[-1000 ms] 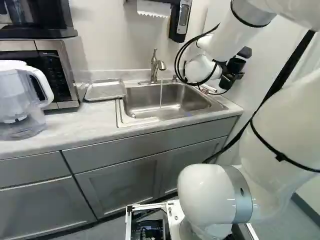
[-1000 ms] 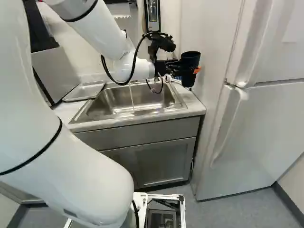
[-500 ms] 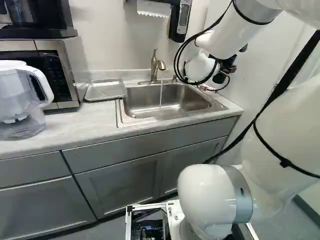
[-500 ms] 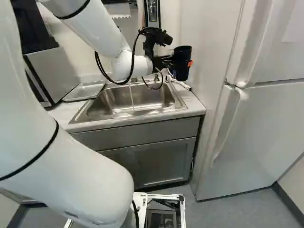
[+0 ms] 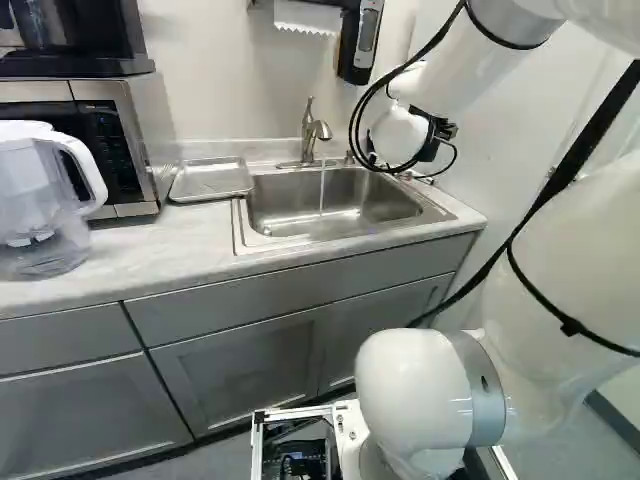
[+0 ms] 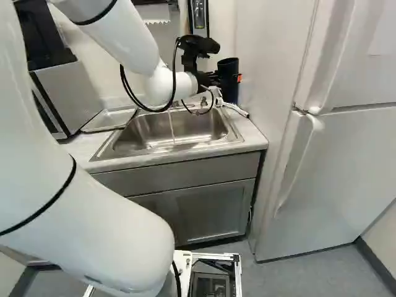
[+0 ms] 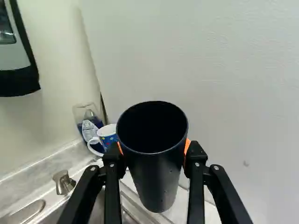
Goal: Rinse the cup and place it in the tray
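"Pale countertop (image 5: pixel 150 245), bordering the steel sink (image 5: pixel 335 212), which serves as landmark. Where do we find the cup (image 7: pixel 156 163)?"

"Raised beyond the sink's right side, as seen in the right base view, mouth upward. My gripper (image 7: pixel 153 148) pinches it from two opposite sides, an orange pad (image 7: pixel 188 145) pressed to the wall."

"Expected handling?"

"Probably light if empty, and fairly stiff; material undetermined. Smooth, tapering walls may slip when wet, so I would hold it around the body, below the rim, firmly enough to resist turning. I judge sliding likelier than breakage."

"Surroundings, proceeding outward?"

"Patterned mug (image 7: pixel 108 135) and glass (image 7: pixel 88 122) with something blue inside: both near the sink's back right corner. Faucet (image 5: pixel 309 130): at the sink's back edge, its stream of water (image 5: pixel 322 190) falling into the basin. Tray (image 5: pixel 211 180): flat, just left of the sink."

"Stage of the task?"

"Undetermined: I cannot tell whether the cup has been rinsed. If not, I would bring it over the sink, tilt it beneath the stream, and drain it. Placing it left of the sink, in the tray, remains. Note the hazard: the mouth could strike the faucet."
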{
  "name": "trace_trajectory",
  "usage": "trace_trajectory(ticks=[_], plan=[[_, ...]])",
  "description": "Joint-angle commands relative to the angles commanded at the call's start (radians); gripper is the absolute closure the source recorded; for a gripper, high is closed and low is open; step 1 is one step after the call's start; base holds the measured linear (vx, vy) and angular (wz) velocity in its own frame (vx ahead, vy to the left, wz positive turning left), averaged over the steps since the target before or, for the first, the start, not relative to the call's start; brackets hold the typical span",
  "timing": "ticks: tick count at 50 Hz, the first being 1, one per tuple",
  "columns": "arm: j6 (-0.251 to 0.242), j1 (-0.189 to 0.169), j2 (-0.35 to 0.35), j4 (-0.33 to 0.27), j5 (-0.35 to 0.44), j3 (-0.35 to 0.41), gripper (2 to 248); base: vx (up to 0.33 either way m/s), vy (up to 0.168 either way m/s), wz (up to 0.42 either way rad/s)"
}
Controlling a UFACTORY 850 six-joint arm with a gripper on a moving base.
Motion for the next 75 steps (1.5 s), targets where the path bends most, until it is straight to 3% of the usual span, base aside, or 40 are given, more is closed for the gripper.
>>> trace_trajectory(ticks=[10,39,75], plan=[[0.068,0.002,0.001,-0.074,-0.030,0.001,124,0.000,0.000,0.000],[0.368,0.007,0.004,-0.315,-0.116,0.004,124,0.000,0.000,0.000],[0.368,0.007,-0.001,-0.559,-0.214,0.009,124,0.000,0.000,0.000]])
